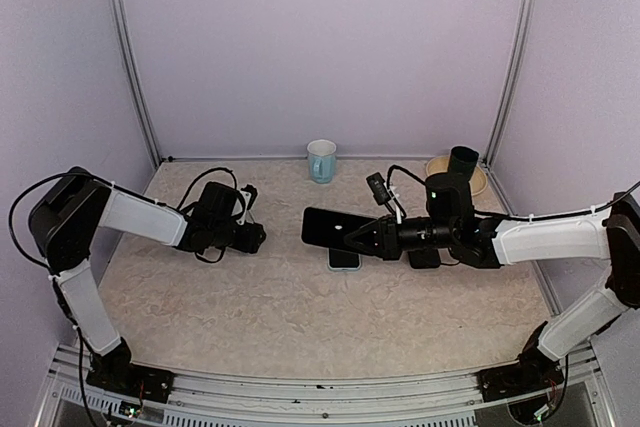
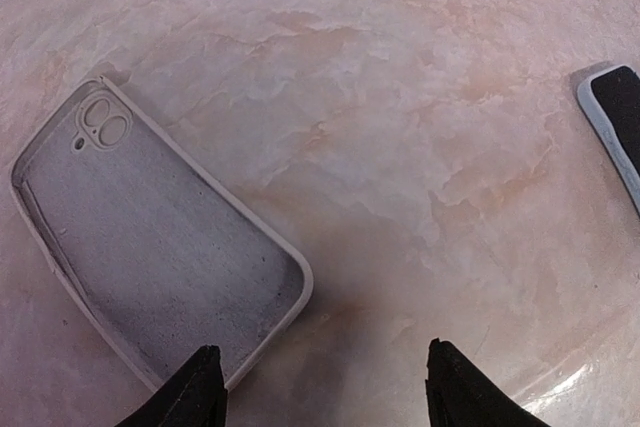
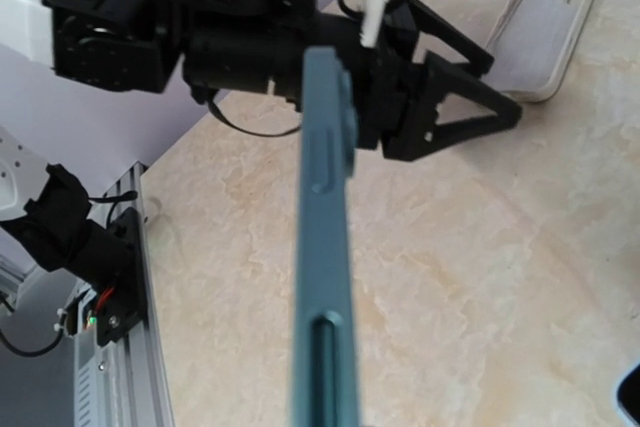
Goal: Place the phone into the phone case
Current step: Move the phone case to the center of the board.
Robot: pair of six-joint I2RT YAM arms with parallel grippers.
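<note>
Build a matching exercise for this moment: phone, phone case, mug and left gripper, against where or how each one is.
Things:
1. phone
2. phone case
3. mug
4. left gripper

Places or states:
A. standing on the table near the back wall
B. jaws apart, nothing between them
C. clamped in the right gripper
D. lying flat on the table, hollow side up

Pairs: 1-C, 2-D, 3-A, 4-B

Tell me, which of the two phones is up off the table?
The blue-edged phone, pinched in the right claw and held in the air. The other phone, with a pale rim, lies flat on the table.
</note>
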